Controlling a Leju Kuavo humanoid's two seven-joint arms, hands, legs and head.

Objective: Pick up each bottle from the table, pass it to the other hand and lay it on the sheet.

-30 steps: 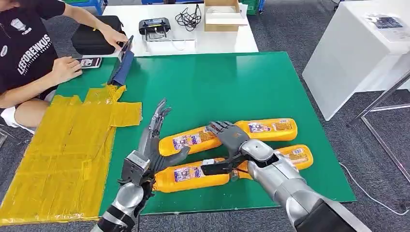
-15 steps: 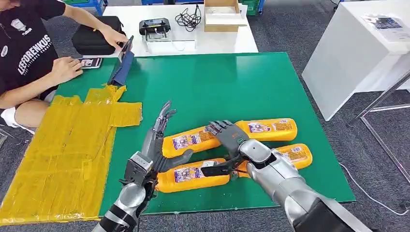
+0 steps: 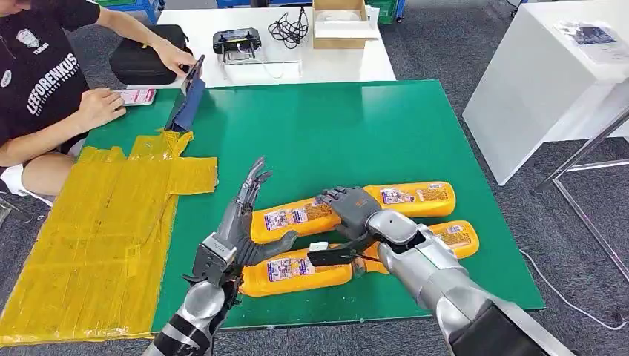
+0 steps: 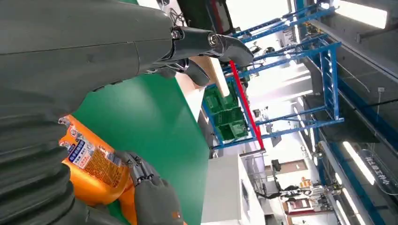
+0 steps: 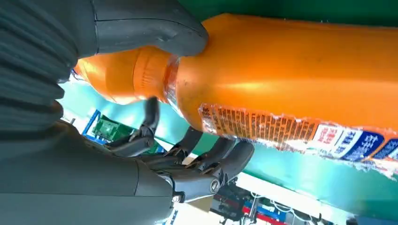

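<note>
Orange bottles (image 3: 297, 272): four | yellow sheet (image 3: 89, 237): one | hands: two

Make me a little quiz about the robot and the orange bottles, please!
1. How many orange bottles lie on the green table?
2. True or false: one bottle already lies on the yellow sheet.
3. Which hand has straight, spread fingers and holds nothing? A: left hand. B: right hand.
Key: 1. Four. 2. False. 3. A.
</note>
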